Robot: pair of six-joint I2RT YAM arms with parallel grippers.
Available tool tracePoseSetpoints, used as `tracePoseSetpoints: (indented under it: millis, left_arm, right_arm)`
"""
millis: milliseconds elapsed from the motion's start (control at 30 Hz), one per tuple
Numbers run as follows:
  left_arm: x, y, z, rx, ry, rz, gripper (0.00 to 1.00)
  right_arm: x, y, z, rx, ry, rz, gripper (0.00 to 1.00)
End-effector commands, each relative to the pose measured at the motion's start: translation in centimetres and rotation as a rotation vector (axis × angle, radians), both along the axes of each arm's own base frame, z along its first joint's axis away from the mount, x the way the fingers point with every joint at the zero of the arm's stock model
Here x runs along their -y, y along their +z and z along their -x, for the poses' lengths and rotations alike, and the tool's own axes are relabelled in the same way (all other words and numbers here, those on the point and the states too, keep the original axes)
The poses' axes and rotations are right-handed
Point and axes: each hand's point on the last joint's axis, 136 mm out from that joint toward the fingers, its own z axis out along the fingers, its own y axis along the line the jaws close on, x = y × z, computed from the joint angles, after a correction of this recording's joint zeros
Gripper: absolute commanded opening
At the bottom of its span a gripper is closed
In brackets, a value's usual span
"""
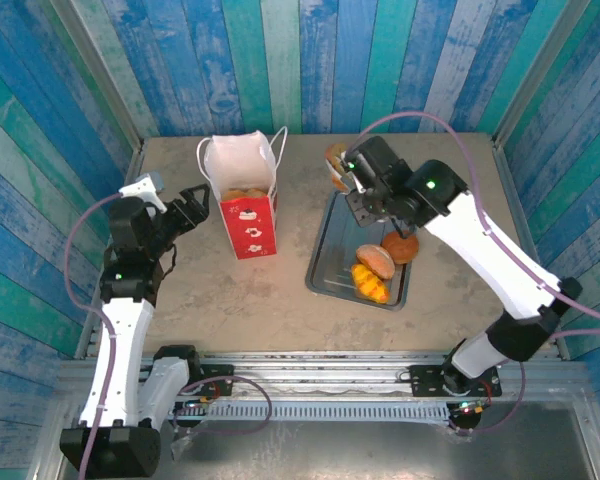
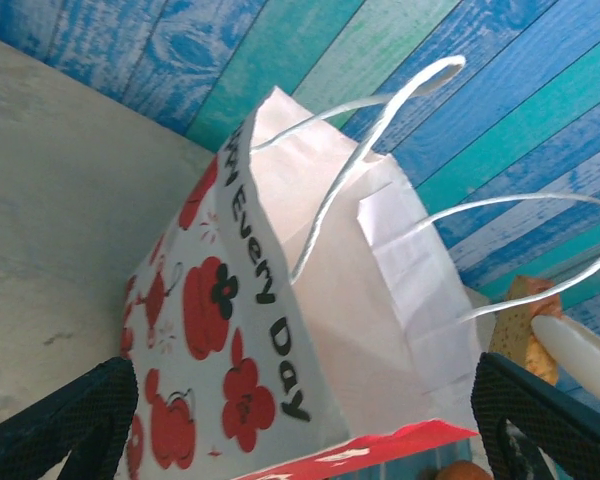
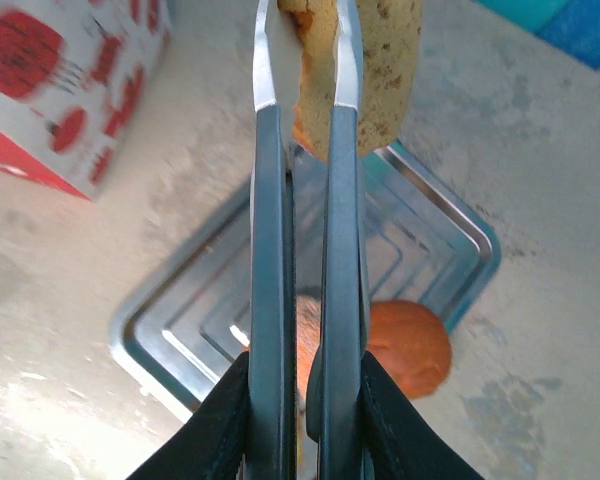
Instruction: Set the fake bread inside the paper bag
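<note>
The white paper bag (image 1: pixel 242 190) with red fruit prints stands upright at centre-left, with brown bread (image 1: pixel 245 193) inside it. My left gripper (image 1: pixel 188 212) is open just left of the bag; in the left wrist view its dark fingertips (image 2: pixel 75 420) flank the bag (image 2: pixel 280 330) without touching it. My right gripper (image 3: pixel 305 375) is shut on metal tongs (image 3: pixel 270 250), which pinch a golden-brown speckled pastry (image 3: pixel 392 60). That pastry (image 1: pixel 336 160) hangs above the tray's far end, right of the bag. Two round buns (image 1: pixel 377 260) (image 1: pixel 401 246) and a yellow twisted roll (image 1: pixel 370 283) lie on the tray.
The grey metal tray (image 1: pixel 330 250) sits right of the bag on the beige table. Blue plank walls close in the back and both sides. An orange bun (image 3: pixel 412 345) lies at the tray's corner below the tongs.
</note>
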Motion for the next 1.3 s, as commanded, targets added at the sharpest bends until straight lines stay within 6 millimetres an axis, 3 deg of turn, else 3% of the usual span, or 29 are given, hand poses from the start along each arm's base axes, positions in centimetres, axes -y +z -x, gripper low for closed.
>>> tracePoseSetpoints:
  millis: [0,400,667,833,1000,1267]
  left_arm:
    - [1.0,1.7,-0.8,0.04,-0.056,0.063,0.89]
    - [2.3,0.2,-3.4,-0.014,-0.122,0.171,0.81]
    - [3.1,-1.0,-4.7,-0.044,-0.159,0.234,0.64]
    - [3.1,-1.6,-5.0,-0.06,-0.162,0.239,0.5]
    - [3.0,-2.5,-5.0,-0.08,-0.155,0.228,0.41]
    - [2.7,-3.9,-4.7,-0.114,-0.141,0.193,0.29]
  right_arm:
    - [-1.4,3.4,0.3,0.103,0.055,-0.173,0.0]
    - [-2.3,11.9,4.1,0.31,0.229,-0.52,0.01]
    - [-5.1,15.0,5.5,0.359,0.38,-0.651,0.01]
    - [-7.8,14.9,4.9,0.338,0.427,-0.654,0.01]
    - [-10.7,13.5,3.7,0.3,0.433,-0.609,0.0]
    - [-14.2,8.7,1.0,0.234,0.37,-0.377,0.01]
